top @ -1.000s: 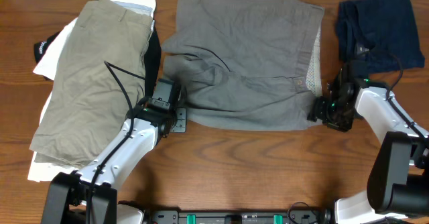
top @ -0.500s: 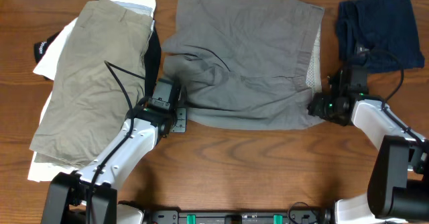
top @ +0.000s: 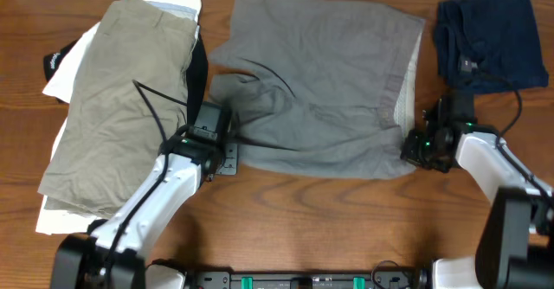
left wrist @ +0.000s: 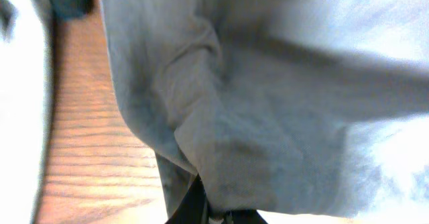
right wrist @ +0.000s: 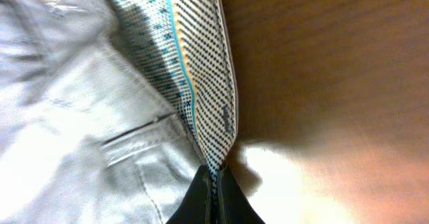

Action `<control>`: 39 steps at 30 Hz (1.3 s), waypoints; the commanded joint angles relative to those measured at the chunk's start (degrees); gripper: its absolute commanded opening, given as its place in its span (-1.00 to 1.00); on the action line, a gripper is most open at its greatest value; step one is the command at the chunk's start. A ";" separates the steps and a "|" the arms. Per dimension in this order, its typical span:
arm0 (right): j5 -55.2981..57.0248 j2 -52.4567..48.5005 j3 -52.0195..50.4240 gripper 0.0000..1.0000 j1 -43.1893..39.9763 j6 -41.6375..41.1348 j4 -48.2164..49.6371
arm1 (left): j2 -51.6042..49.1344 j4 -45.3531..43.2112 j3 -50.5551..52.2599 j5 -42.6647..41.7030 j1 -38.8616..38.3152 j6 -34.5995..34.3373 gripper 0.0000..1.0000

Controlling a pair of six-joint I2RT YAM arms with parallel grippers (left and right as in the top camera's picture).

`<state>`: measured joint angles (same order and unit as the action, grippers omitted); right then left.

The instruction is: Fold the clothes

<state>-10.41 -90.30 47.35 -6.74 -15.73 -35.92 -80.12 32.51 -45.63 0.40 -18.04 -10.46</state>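
The grey shorts (top: 320,81) lie spread across the middle of the table, waistband to the right. My left gripper (top: 227,142) is shut on their lower left hem; in the left wrist view the grey cloth (left wrist: 268,117) bunches up from between the fingers (left wrist: 194,207). My right gripper (top: 415,144) is shut on the lower right waistband corner. The right wrist view shows the dotted waistband lining (right wrist: 201,83) pinched between the dark fingers (right wrist: 200,197). Khaki-tan shorts (top: 121,107) lie on white and black garments at the left. A navy garment (top: 489,38) sits at the far right.
The bare wooden table (top: 312,220) runs along the front. The left pile (top: 65,73) reaches near the table's left edge. A black cable (top: 511,81) loops from the right arm over the navy garment.
The right gripper has shut on the grey shorts' waistband corner. The shorts' lower edge has hardly changed between the two grippers. The left gripper has stayed shut.
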 commanded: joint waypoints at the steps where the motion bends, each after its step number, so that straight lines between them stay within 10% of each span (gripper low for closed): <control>1: 0.33 7.30 4.92 -0.97 -1.60 -0.94 -2.99 | 5.66 2.03 -4.31 0.74 0.37 0.39 -0.88; 22: -1.03 27.61 18.69 -0.98 -6.40 3.78 -28.24 | 25.40 19.65 -15.43 2.23 0.35 -0.35 -0.88; 39: 2.45 20.63 14.23 -0.97 -6.38 2.45 -7.50 | 4.50 -12.61 -14.97 2.23 0.35 2.78 -0.88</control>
<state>-10.46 -67.92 62.65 -12.51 -13.04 -45.78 -72.71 24.03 -59.77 1.45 -18.04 -9.91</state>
